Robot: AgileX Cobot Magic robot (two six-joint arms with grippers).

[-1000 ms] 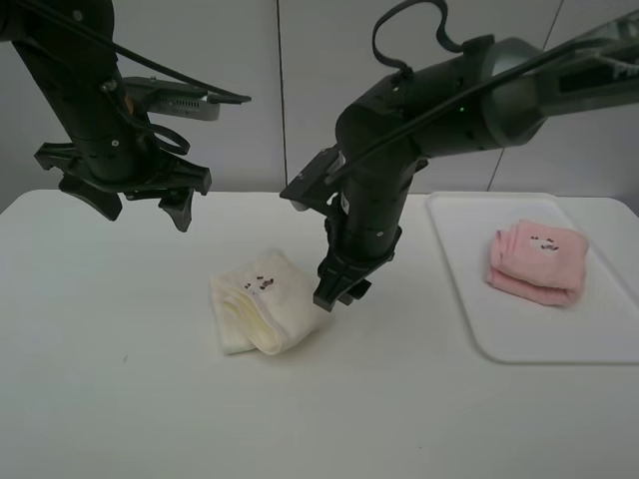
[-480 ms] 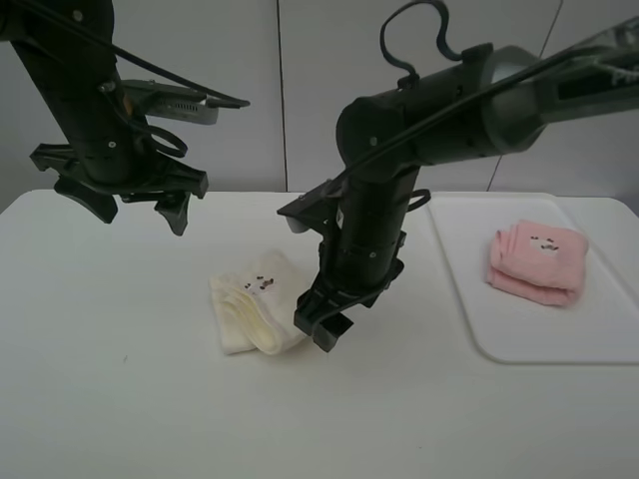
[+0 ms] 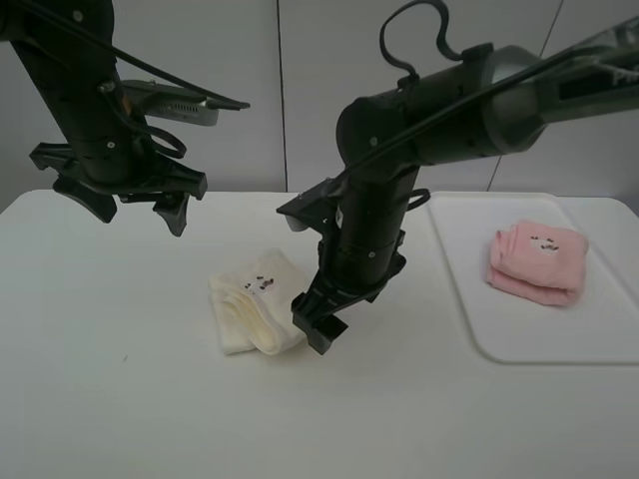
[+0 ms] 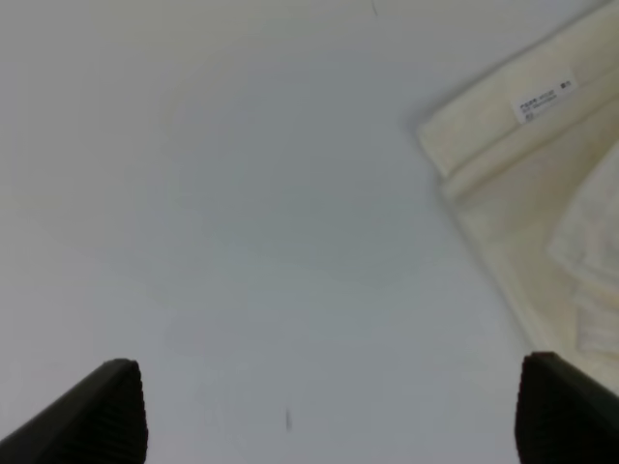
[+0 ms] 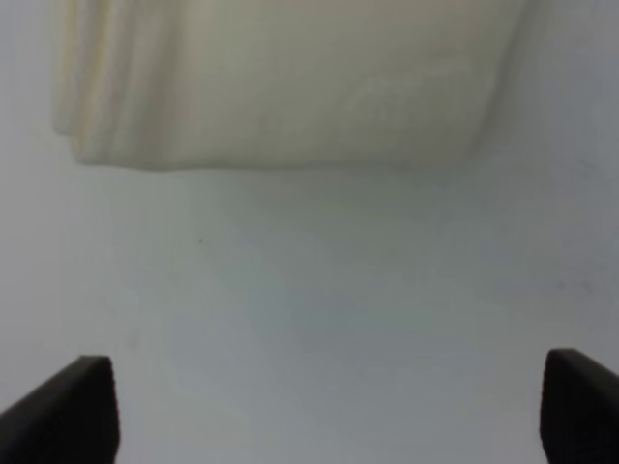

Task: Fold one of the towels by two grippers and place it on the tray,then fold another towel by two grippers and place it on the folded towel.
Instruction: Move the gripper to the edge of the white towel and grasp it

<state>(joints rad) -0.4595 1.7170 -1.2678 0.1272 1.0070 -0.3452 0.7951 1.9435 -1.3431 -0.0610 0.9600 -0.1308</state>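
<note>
The cream-white towel (image 3: 257,311) lies folded in a thick bundle on the table, its dark mark facing up. The same cream-white towel (image 5: 280,82) fills one edge of the right wrist view, and the cream-white towel (image 4: 542,184) shows its label in the left wrist view. My right gripper (image 3: 317,321) hangs open just beside the bundle's right end, low over the table, holding nothing. My left gripper (image 3: 135,207) is raised at the back left, open and empty. The pink towel (image 3: 536,261) rests folded on the white tray (image 3: 479,329) at the right.
The white table (image 3: 120,399) extends in front of and left of the cream bundle. A pale wall stands behind the table. The right arm's thick dark body (image 3: 419,110) spans from the upper right to the table's middle.
My right gripper has moved down and left, from the bundle's right corner to lower beside it, and its jaws have spread wider. The left arm has barely moved.
</note>
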